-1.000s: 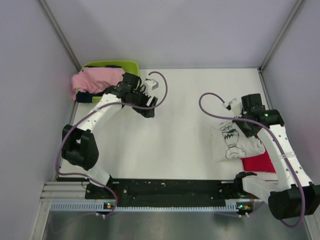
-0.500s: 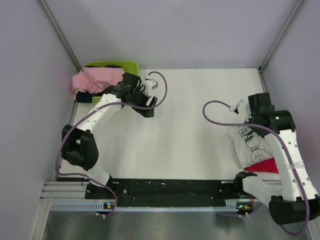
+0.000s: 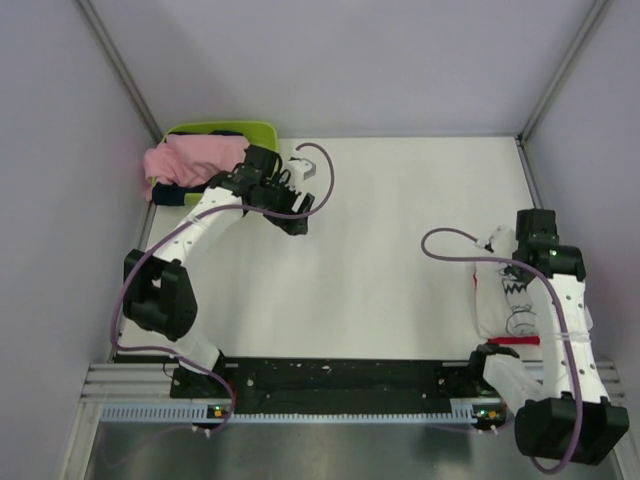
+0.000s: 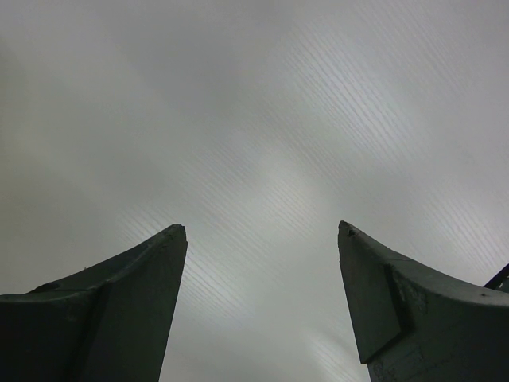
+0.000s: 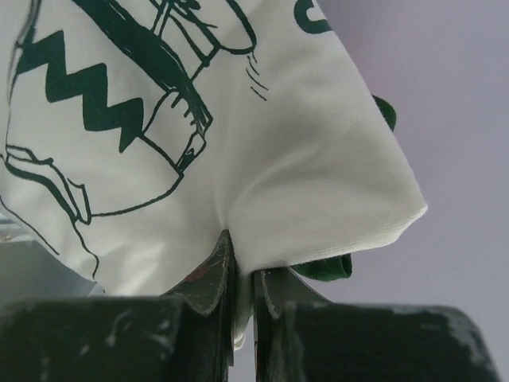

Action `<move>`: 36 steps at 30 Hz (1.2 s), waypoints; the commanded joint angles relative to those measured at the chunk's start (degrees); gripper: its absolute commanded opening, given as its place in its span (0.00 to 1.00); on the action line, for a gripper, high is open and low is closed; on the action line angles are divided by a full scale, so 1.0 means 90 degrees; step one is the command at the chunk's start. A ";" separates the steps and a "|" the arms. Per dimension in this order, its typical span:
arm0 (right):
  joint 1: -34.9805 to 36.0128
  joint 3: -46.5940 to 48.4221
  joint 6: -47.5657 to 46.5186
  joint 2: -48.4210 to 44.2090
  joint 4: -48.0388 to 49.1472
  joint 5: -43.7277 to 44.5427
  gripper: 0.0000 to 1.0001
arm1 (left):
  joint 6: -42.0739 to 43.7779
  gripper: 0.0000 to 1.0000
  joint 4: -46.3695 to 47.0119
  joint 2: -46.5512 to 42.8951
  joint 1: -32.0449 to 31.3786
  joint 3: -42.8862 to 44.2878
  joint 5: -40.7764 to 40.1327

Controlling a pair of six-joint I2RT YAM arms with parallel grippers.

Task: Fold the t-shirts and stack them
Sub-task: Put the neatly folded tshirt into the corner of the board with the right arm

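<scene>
Now stacking, it seems: the white t-shirt point(image 3: 500, 310), pulled since a second ago further over the red t-shirt point(image 3: 515, 340) until only a sliver shows, is pinched at its edge by the right gripper point(image 5: 241, 274), which next should probably release it squarely on top, while the left gripper point(image 4: 262, 226) stays spread and empty, well apart from the red t-shirt

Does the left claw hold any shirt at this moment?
No, the left claw is empty: in the left wrist view its jaws stand wide apart with nothing between them.
</scene>
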 commanded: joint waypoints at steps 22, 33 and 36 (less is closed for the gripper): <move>-0.1185 0.0563 0.0811 0.1306 0.4456 0.0541 0.99 | 0.0071 0.81 0.0091 -0.0305 0.0147 0.0015 0.0099; 0.0008 0.0314 0.3460 0.0418 0.3721 -0.4178 0.97 | 0.0393 0.82 0.0052 -0.1065 0.0196 -0.0297 -0.0008; 0.0008 -0.0134 0.3959 0.0807 0.3740 -0.3751 0.90 | 0.0344 0.83 0.0150 -0.1310 0.0226 -0.0551 -0.0174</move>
